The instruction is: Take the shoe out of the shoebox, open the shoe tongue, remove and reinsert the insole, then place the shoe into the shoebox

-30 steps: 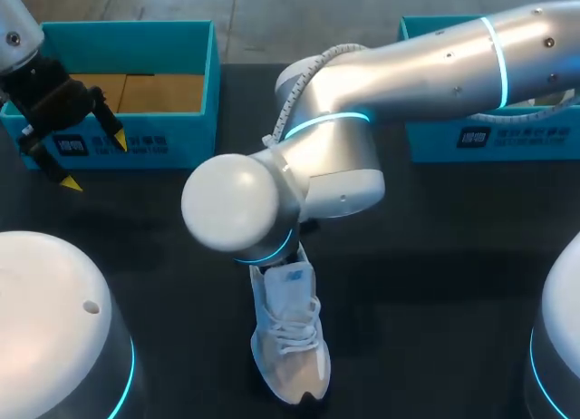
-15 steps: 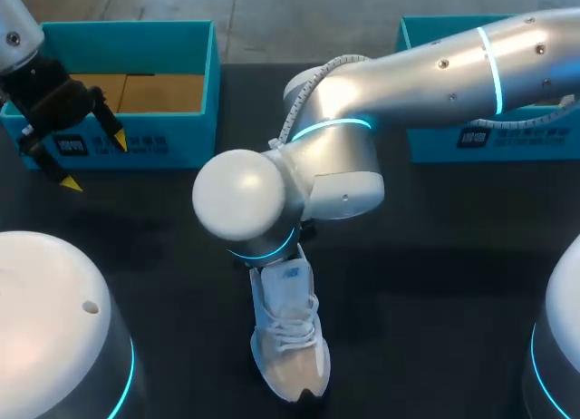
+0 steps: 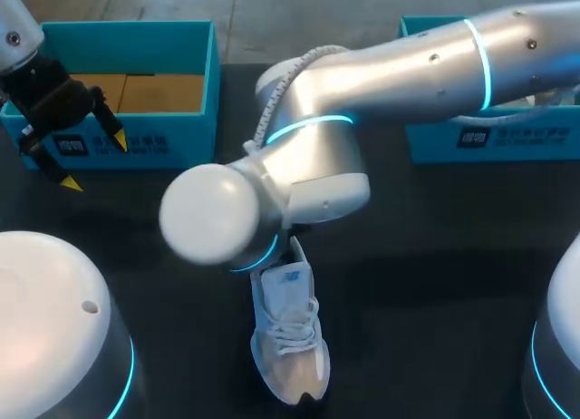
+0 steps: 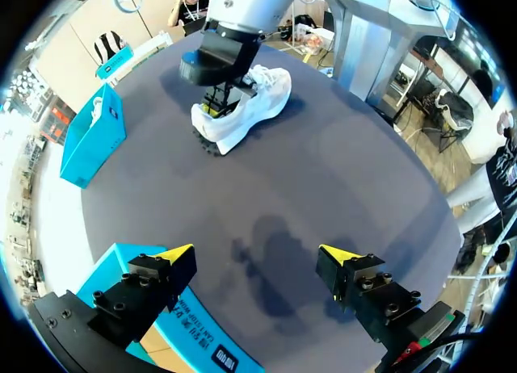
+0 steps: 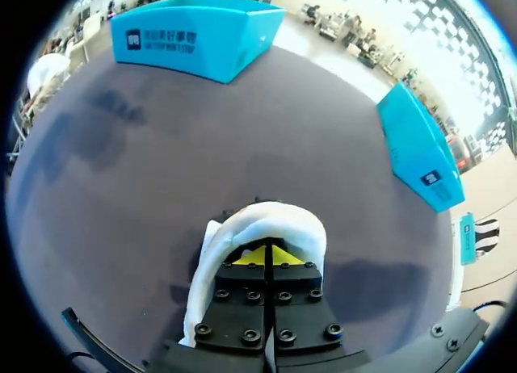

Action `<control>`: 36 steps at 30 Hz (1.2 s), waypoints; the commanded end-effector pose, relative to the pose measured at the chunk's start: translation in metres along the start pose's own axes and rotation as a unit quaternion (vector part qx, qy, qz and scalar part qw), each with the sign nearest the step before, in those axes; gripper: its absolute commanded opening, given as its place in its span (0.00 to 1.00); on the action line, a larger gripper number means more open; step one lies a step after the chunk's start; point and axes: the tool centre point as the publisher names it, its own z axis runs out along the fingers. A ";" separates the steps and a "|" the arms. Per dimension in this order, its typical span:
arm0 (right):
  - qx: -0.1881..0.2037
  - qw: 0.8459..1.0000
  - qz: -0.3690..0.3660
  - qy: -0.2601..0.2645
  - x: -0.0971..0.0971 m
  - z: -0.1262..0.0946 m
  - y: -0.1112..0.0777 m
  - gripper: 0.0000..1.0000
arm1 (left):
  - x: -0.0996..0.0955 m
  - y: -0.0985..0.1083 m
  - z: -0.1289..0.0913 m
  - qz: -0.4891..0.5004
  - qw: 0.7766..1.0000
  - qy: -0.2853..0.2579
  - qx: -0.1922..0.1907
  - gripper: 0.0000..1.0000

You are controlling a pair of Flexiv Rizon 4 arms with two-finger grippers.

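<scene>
shoe (image 3: 288,346): upright, by desk's (image 3: 435,256) near edge
right claw (image 5: 268,255): pressed together, tips inside shoe
left claw (image 3: 95,163): spread, far-left corner, over shoebox (image 3: 136,40)

Dark grey table (image 3: 435,283) with a plain matte top.

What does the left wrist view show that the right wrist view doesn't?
Left wrist only: the left gripper, open above the table, and the whole shoe from outside, with the right gripper dipped into it. Right wrist only: that gripper's yellow tips pressed together inside the shoe's opening. Both: the shoe, the dark table and two blue shoeboxes.
</scene>
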 end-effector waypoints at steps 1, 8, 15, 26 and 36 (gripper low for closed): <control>-0.009 1.000 0.008 -0.016 0.003 -0.001 -0.001 0.00 | 0.000 0.000 0.000 0.000 1.000 0.001 -0.001 1.00; -0.017 0.999 0.018 0.024 0.000 0.023 0.005 0.00 | 0.000 0.000 0.000 0.000 1.000 0.001 -0.001 1.00; 0.006 0.998 0.032 0.052 0.000 0.041 -0.003 0.00 | 0.000 0.000 0.000 0.000 1.000 0.001 -0.001 1.00; 0.041 0.990 0.053 0.124 0.009 0.063 -0.024 0.00 | 0.000 0.000 0.000 0.000 1.000 0.001 -0.001 1.00; 0.018 0.994 0.040 0.102 0.008 0.021 -0.016 0.00 | 0.000 0.000 0.000 0.000 1.000 0.001 -0.001 1.00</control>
